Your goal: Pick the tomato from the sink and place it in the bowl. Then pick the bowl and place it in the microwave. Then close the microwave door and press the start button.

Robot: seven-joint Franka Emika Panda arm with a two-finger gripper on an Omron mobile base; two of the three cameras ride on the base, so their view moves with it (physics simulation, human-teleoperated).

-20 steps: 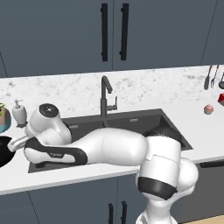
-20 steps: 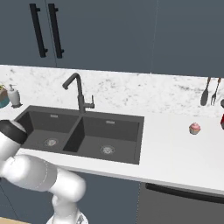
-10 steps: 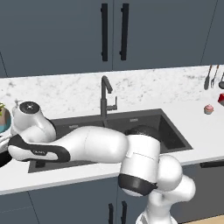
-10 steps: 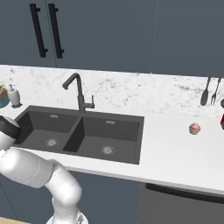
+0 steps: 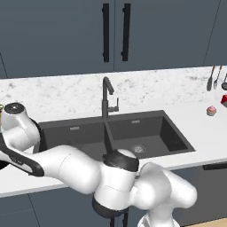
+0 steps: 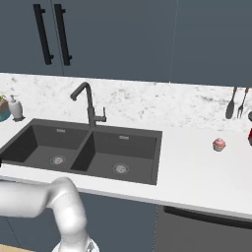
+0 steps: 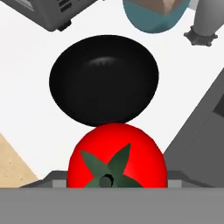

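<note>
White marble table (image 6: 197, 167) by the dark sink (image 6: 83, 152): arm's swung further left, end effector clamped on the glossy red tomato (image 7: 117, 157), now nearly above the shallow black bowl (image 7: 103, 78).

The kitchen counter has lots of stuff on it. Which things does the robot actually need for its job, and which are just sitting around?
Part of the job:
tomato, close up in the hand view
black bowl, just beyond it

Just lying about:
sink, both basins bare
faucet
pink cupcake
hanging utensils
soap bottle
</note>
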